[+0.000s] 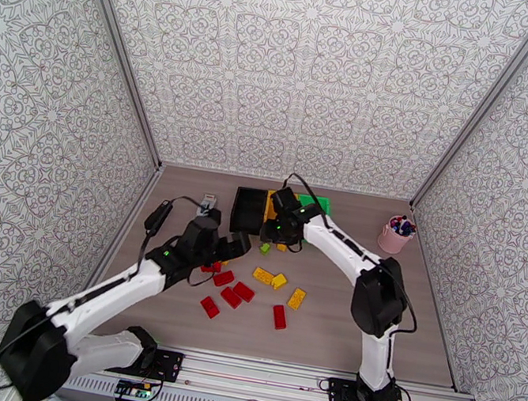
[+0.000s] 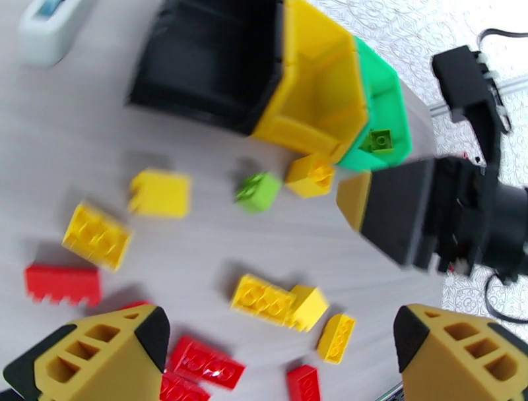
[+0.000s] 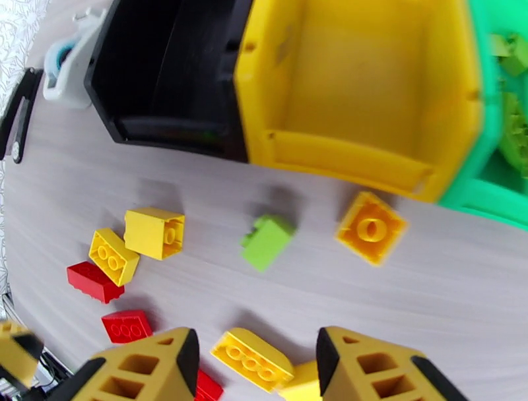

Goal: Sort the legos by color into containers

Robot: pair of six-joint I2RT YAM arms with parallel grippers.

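**Both claws empty above the loose bricks, the next pick not yet begun**

Patterned walls (image 1: pixel 301 67) closed in a grey wood-grain table (image 1: pixel 337 345), and I took the yellow bin (image 3: pixel 350 155) as my mark. The black bin (image 3: pixel 165 128) pressed against it on the left in the top view, and the green bin (image 3: pixel 488 191) on the right. The yellow bin looked bare inside. I could make out nothing in the black one. The green one held a few lime bricks (image 3: pixel 511 125).

My right claw (image 3: pixel 257 349) hung just in front of the yellow bin, its jaws parted and gripping nothing. A long yellow brick (image 3: pixel 252 359) lay on the table below the gap. A lone lime brick (image 3: pixel 267 241) and an orange-yellow square brick (image 3: pixel 371 227) sat nearer the yellow bin's front wall, the square one almost against it.

My left claw (image 2: pixel 282 333) hovered farther out from the yellow bin, jaws spread wide and empty. The red bricks (image 2: pixel 204 363) were scattered beneath it.

I judged the sorting barely started, since most of the pieces lay loose on the table. For the next move my right claw would have to drop squarely over one of the small bricks by the yellow bin's front wall. After that came a short lift into the bin of its colour. My left claw's likely job was the reds, which I supposed were bound for the black bin.
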